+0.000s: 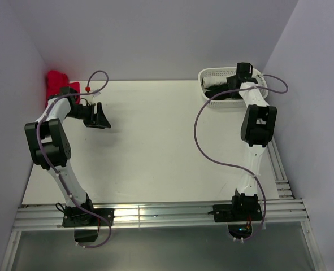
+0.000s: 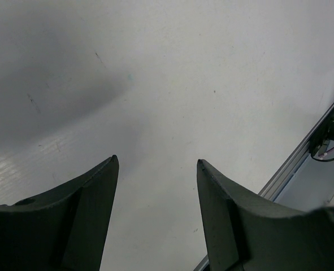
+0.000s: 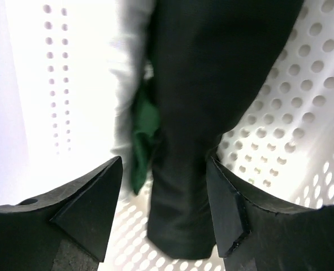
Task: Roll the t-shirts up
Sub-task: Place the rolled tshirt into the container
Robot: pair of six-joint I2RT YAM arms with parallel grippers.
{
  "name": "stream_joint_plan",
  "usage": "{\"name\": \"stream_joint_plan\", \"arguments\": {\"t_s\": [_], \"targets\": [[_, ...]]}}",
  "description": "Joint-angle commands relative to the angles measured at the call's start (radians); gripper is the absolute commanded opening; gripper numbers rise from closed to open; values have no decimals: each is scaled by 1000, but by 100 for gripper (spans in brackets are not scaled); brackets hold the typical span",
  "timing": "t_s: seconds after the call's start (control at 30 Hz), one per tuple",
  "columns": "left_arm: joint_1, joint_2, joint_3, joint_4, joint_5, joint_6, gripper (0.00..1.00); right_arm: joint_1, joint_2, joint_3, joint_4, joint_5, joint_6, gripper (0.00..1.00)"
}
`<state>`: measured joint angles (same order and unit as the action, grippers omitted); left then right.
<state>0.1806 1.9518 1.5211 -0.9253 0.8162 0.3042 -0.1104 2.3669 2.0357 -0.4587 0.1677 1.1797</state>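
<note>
Where the right wrist camera looks down into the white perforated basket, the black t-shirt lies rolled inside it. Its long axis runs 12 to 6 o'clock in that view, with the near end at 6 o'clock between the fingers. Right gripper: jaws apart, one finger either side of the roll, not clamped. A clear gap shows on the 9 o'clock side; on the 3 o'clock side the finger edge meets the cloth's outline and contact cannot be confirmed. A dark green t-shirt lies against the roll's 9 o'clock flank, with a white t-shirt beyond it, blurred. Perforated plastic shows just beside the roll at 3 o'clock and past the white cloth at 9 o'clock.

From the top camera the basket sits at the 1 o'clock corner of the table, close to the far and right edges. A red t-shirt is bunched at the 11 o'clock corner against the wall. Left gripper: jaws apart, nothing between them, hovering over bare table surface towards 10 o'clock. A metal rail shows at 4 o'clock in its wrist view
</note>
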Motion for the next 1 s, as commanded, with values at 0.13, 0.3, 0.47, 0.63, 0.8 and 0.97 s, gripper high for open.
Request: {"name": "stream_joint_plan", "arguments": {"t_s": [0.13,0.3,0.47,0.63,0.8,0.97], "targets": [[-10,19,45,6,52,-2,63,-11,-158,-17,-8,-14,6,71],[-13,16,50,9,66,-11,63,-11,-265,-118,51,-22,-3,74],[-20,-11,48,19,67,-30,63,28,-443,-268,109,6,-80,80],[-23,-70,27,45,29,-48,63,116,-656,-524,201,52,-175,81],[-21,-152,-35,74,-23,-48,63,352,-917,-798,244,179,-268,85],[-21,-250,-122,103,-64,-39,63,564,-1159,-1060,278,248,-289,88]]}}
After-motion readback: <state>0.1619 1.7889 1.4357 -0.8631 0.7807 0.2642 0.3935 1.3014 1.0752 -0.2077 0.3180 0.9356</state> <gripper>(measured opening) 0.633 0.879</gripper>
